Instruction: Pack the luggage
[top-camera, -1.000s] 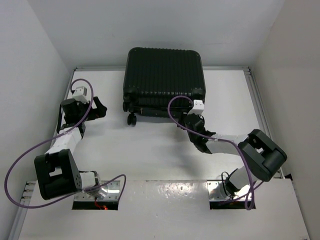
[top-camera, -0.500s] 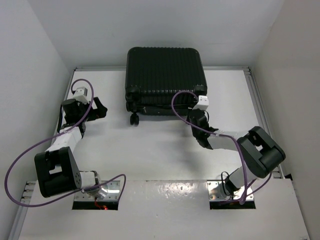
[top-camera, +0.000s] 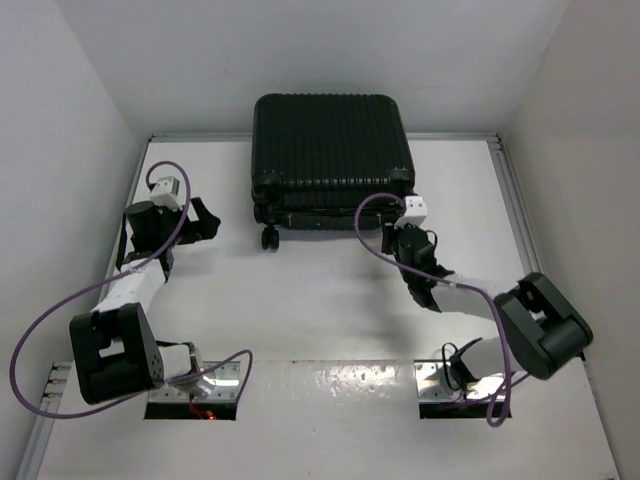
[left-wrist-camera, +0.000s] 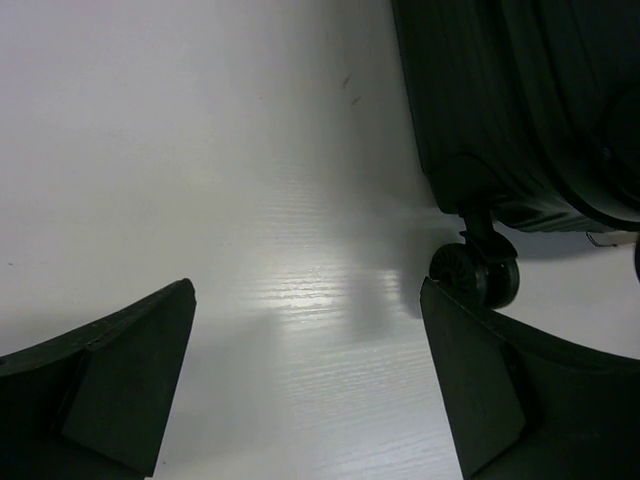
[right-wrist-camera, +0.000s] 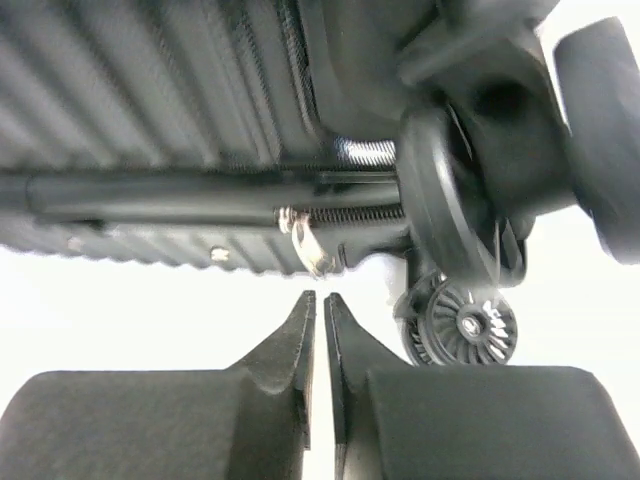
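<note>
The luggage (top-camera: 330, 150), a black ribbed hard-shell suitcase, lies closed at the back middle of the table. My left gripper (top-camera: 205, 222) is open and empty, to the left of its near left wheel (left-wrist-camera: 478, 272); in the left wrist view the gripper (left-wrist-camera: 305, 300) frames bare table. My right gripper (top-camera: 403, 232) is at the suitcase's near right corner. In the right wrist view it (right-wrist-camera: 319, 300) is shut with only a thin slit and nothing in it, just below the metal zipper pull (right-wrist-camera: 305, 240) and left of a wheel (right-wrist-camera: 460, 325).
White walls close in the table on the left, the back and the right. A raised table rim (top-camera: 505, 190) runs along the right side. Purple cables loop from both arms. Open table surface (top-camera: 300, 300) lies in front of the suitcase.
My right gripper has moved right along the suitcase's near edge to its right corner. The suitcase has shifted slightly right and squared up. The left gripper edged slightly right.
</note>
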